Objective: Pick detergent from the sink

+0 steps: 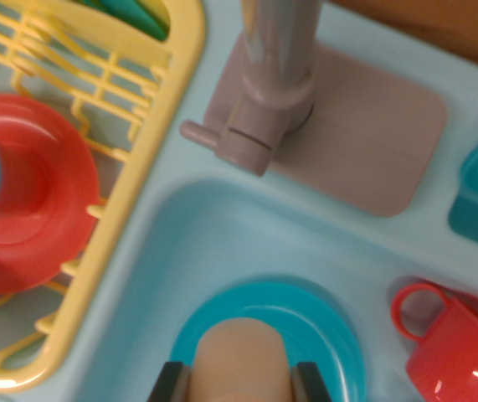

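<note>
Two dark fingers [168,383] of the gripper [240,383] clamp the tan detergent [240,360] above the teal plate [331,335] in the sink [222,226]; lifting straight up should avoid the faucet [268,92].

Your gripper [240,381] sits low over the sink [222,243], its two dark fingers [170,383] closed against a beige bottle [240,360].

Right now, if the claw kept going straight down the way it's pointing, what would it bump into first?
The claw already has its two dark fingers on either side of a tan rounded thing, probably the detergent. Going straight on, it would likely meet the teal plate underneath, in the sink. Depth is hard to judge.
</note>
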You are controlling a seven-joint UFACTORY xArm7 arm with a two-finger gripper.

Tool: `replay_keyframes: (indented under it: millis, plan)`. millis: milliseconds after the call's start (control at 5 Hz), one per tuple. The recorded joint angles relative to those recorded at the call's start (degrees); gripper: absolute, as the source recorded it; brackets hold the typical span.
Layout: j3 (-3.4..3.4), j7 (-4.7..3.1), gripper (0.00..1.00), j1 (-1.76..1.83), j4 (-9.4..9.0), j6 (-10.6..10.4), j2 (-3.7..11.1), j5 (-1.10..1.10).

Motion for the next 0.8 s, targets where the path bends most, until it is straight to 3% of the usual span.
replay_keyframes:
  millis: [200,400,600,800]
  plan:
    - [-0.02,0.29,1.00,0.03,1.78,2.71,-0.94,-0.25]
    - [-0.02,0.29,1.00,0.03,1.78,2.71,-0.94,-0.25]
    - [-0.05,0.57,1.00,0.06,3.57,5.43,-1.89,-0.51]
    - [-0.05,0.57,1.00,0.06,3.57,5.43,-1.89,-0.51]
